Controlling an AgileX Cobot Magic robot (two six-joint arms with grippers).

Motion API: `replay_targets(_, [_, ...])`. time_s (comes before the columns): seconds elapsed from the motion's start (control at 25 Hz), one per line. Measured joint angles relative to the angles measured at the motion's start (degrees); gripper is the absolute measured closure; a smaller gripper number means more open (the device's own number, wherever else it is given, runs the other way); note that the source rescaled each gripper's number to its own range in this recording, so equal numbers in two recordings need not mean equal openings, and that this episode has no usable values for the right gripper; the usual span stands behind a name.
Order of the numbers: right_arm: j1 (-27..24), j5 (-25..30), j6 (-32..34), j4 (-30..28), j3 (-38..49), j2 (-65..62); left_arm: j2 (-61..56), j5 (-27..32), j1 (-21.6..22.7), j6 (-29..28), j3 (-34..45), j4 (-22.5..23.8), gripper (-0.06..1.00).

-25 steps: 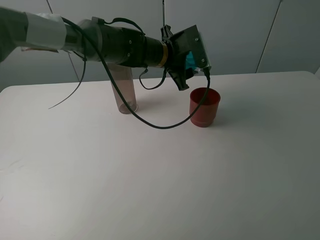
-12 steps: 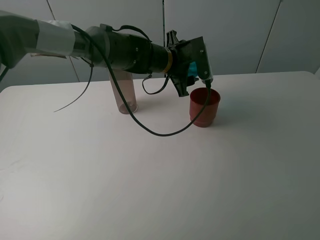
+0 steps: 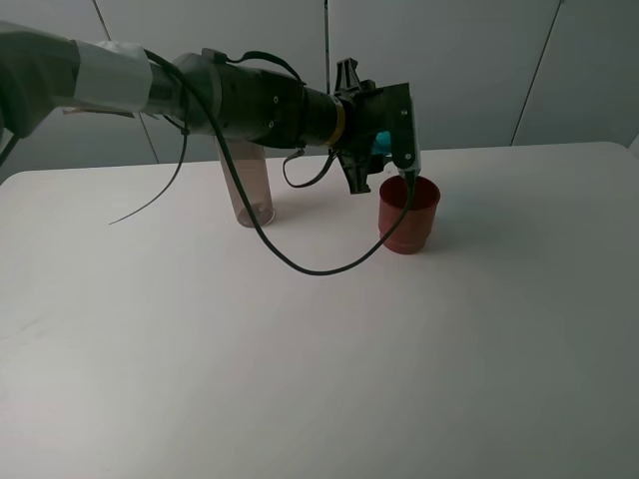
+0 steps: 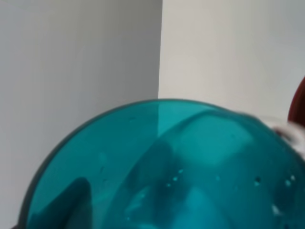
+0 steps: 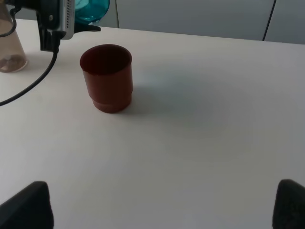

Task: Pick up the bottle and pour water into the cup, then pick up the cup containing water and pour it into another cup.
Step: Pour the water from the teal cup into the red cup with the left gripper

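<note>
1. Left gripper (image 3: 384,150), clamped on the teal cup (image 3: 381,139), stays over the red cup (image 3: 407,212) rim
2. Pour looks underway; bottle (image 3: 250,190) stands centre-left
3. Right gripper (image 5: 162,210) gapes, empty

I see a wide white desk (image 3: 300,379) with a matte top filling most of the high view. Its far edge runs straight and its far left corner is rounded. Behind it stands a pale grey wall (image 3: 469,60) of flat panels, split by thin dark seams. The light is soft and even, leaving only faint, blurred shadows on the desk.
</note>
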Motion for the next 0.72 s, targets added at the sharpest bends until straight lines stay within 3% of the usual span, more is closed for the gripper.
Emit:
replay_targets(0.32, [0.0, 0.0, 0.0, 0.0, 0.0, 0.0, 0.0, 0.0, -0.1, 1.9, 0.0, 0.5, 0.81])
replay_targets(0.72, [0.0, 0.0, 0.0, 0.0, 0.0, 0.0, 0.0, 0.0, -0.3, 2.1, 0.0, 4.3, 0.81])
